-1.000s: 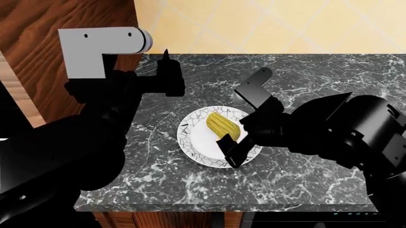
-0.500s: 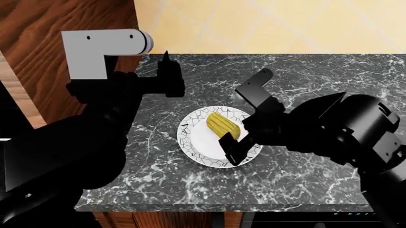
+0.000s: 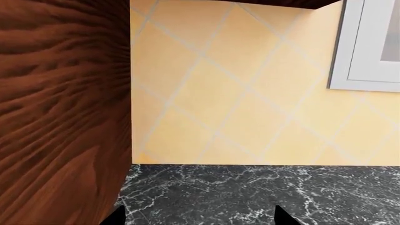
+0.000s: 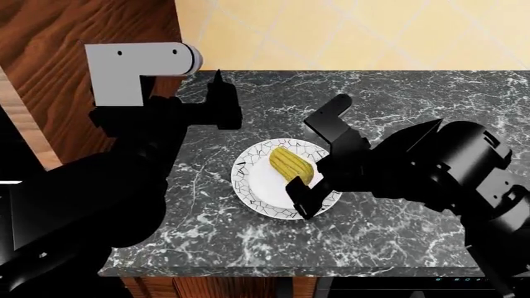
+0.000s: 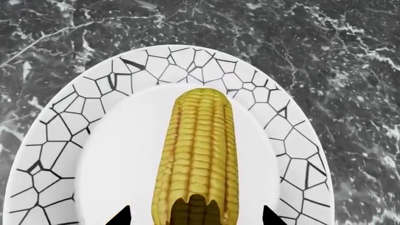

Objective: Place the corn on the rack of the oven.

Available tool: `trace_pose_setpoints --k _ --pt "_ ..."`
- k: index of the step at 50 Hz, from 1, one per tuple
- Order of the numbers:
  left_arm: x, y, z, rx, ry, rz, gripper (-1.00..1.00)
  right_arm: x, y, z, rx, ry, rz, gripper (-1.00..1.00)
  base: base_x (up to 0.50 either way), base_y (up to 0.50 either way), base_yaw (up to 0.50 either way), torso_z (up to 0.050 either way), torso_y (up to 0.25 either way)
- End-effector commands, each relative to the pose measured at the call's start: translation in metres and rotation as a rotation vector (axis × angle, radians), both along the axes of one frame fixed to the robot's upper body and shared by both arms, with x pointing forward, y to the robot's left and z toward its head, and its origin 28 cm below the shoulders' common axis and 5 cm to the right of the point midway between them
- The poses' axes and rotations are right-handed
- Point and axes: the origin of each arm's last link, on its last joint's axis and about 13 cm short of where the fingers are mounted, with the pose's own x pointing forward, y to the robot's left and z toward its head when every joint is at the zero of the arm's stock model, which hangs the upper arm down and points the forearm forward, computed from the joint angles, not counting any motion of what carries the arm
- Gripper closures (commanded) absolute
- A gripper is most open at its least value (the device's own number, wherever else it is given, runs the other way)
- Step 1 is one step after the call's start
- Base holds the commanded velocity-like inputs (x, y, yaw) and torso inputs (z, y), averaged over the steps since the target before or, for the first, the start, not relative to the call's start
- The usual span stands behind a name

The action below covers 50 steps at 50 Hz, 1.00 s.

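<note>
The short yellow corn cob point(image 5: 198, 154), its kernels in ribbed lengthwise rows and its ends rounded, lies flat on the smooth centre of a round white plate point(image 5: 75, 117) whose rim carries a black crackle-line pattern. In the head view the cob point(image 4: 290, 164) sits at centre frame, on the upper right half of the plate point(image 4: 252, 180).

The right gripper point(image 4: 319, 151), matt black and angular, stands with its jaws spread wide, one finger above the plate toward the upper right and the other over the plate's lower rim; the cob lies between them, ungripped. In the right wrist view two black fingertips point(image 5: 122, 216) show at the bottom edge, one either side of the cob's near end, each clear of it.

The left gripper point(image 4: 220, 93) hangs at upper left of the head view over bare worktop, well apart from the plate. Its wrist view shows two separated tips at the bottom edge, with nothing between them.

The worktop point(image 4: 398, 93) is glossy black marble with white veining. Behind it runs a yellow diagonal-tiled wall point(image 3: 237, 93); a brown wood-grain cabinet panel point(image 3: 62, 108) flanks the left.
</note>
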Motion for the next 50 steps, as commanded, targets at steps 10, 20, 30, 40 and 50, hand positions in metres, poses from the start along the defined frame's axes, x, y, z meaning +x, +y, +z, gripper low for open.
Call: trace_pose_setpoints --k 10,20,30,40,50 --pt "0.001 0.000 0.000 0.003 0.001 0.001 -1.00 -0.001 0.001 -0.001 -0.004 0.017 0.011 -1.00 0.00 0.00 0.00 0.000 0.000" --pt "0.001 0.000 -0.001 0.002 0.003 0.001 -1.00 0.000 0.001 -0.001 -0.003 0.012 0.012 -1.00 0.00 0.00 0.00 0.000 0.000" --pt "0.000 0.000 -0.001 0.001 0.002 0.001 -1.00 -0.002 0.000 0.001 -0.004 -0.005 0.018 1.00 0.00 0.00 0.00 0.000 0.000" --pt "-0.001 0.001 0.000 0.003 -0.001 0.005 -1.00 -0.004 0.000 0.008 -0.002 -0.028 0.019 1.00 0.00 0.00 0.00 0.000 0.000" --pt "-0.003 0.002 0.003 -0.001 -0.008 0.011 -1.00 -0.016 -0.006 0.029 0.023 -0.114 0.000 1.00 0.00 0.00 0.00 0.000 0.000"
